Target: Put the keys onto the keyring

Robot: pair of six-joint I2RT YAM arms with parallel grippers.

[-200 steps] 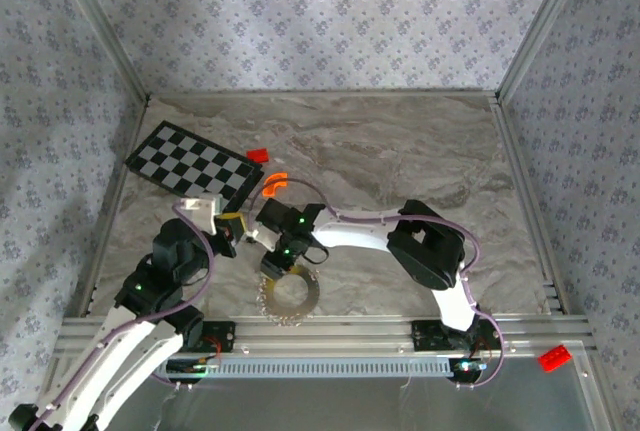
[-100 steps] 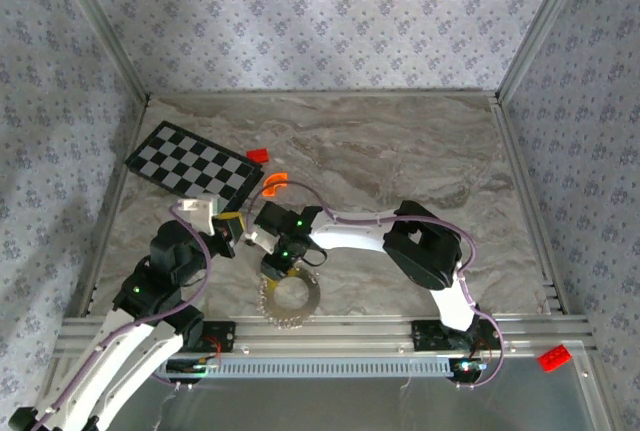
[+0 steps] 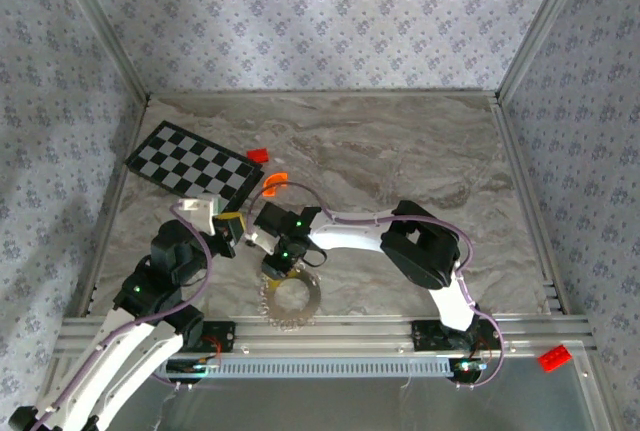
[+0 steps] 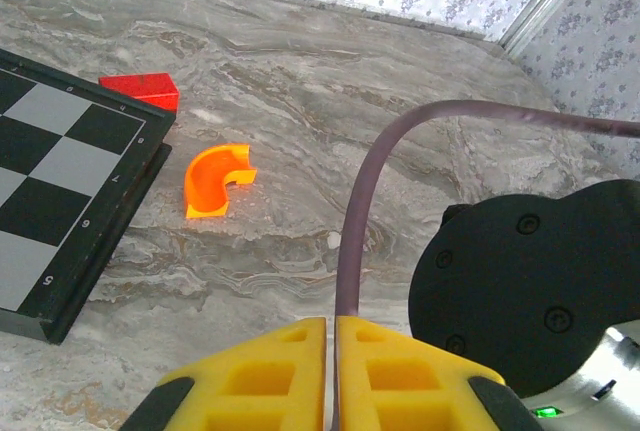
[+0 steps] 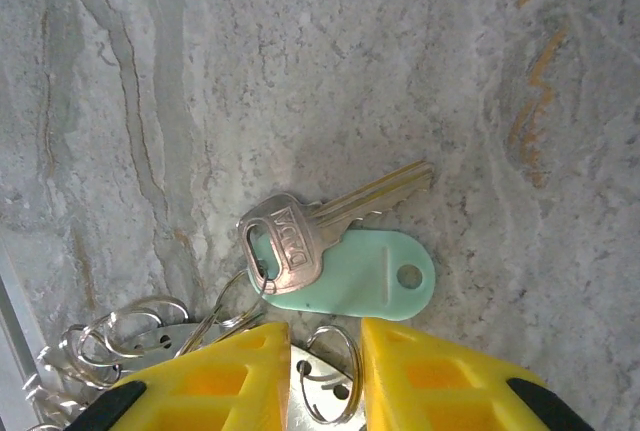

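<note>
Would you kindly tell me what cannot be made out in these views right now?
Right wrist: the stamp on the key is too blurred to read.
Right wrist: the bottom edge and the yellow fingers cut off the small split ring, so any grip is unclear.
Top external: the right gripper covers the far rim of the keyring.
Left wrist: the black arm joint hides the table behind it.

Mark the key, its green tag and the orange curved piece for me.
key (image 5: 305,231), right wrist view, on its silver head.
green tag (image 5: 365,276), right wrist view, middle of its body.
orange curved piece (image 4: 210,179), left wrist view, on its bend.
</note>
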